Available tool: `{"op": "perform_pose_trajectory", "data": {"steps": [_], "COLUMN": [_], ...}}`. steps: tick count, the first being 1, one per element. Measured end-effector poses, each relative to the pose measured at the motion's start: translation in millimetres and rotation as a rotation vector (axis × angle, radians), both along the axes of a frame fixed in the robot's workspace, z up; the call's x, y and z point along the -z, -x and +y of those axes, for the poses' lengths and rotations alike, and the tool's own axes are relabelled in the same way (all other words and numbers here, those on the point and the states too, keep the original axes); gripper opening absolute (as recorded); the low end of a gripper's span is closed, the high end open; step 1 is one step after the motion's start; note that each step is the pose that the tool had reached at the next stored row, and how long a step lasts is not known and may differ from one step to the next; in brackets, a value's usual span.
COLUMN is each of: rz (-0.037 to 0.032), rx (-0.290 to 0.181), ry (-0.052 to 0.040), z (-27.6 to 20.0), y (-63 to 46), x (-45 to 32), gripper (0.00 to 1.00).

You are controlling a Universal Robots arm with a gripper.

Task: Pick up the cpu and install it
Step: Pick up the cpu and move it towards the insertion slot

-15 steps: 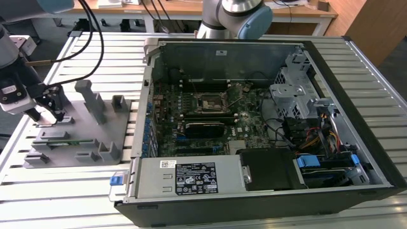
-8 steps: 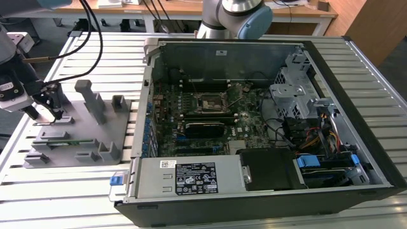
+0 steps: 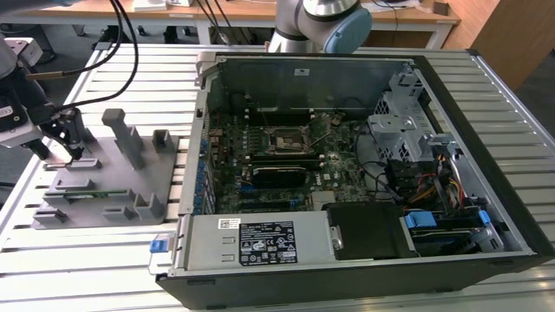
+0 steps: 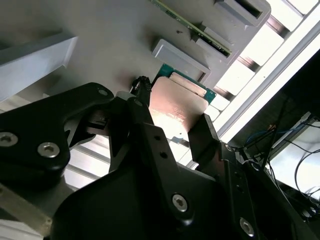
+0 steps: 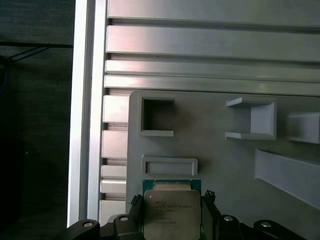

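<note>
cpu (image 5: 171,212) is held above the edge of the grey fixture plate (image 5: 220,165) on the table (image 3: 95,266), well apart from the open computer case (image 3: 303,81). The tool (image 4: 174,104) is closed to chip width, with its fingers (image 5: 207,197) against two opposite edges. Risk: this is an edge-only grip on a thin chip, so any slip or tilt could drop or cock it. The arm (image 3: 17,117) hangs low at the exterior view's left, tool pointing straight down.

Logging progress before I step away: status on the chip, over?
Gripper low around chip. Chip held above grey tray, not in computer. Nothing blocking.
</note>
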State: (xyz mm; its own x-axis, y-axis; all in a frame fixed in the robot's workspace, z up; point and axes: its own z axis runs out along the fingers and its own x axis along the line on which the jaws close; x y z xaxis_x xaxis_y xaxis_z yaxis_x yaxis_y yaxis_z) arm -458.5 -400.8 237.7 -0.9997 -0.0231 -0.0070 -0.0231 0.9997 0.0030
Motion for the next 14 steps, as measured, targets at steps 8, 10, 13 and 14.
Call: {"op": "perform_pose_trajectory", "data": {"steps": [8,10,13,14], "rz": [-0.0001,-0.0001,0.0001,0.0001], "rx": [0.0,0.0,0.0,0.0], "ry": [0.0,0.0,0.0001,0.0001], "z": [0.0,0.0,0.0,0.0], "y": [0.0,0.0,0.0,0.0], "x": [-8.3,-9.5,-11.4,-12.0], "gripper": [0.54,0.54,0.54,0.54]}}
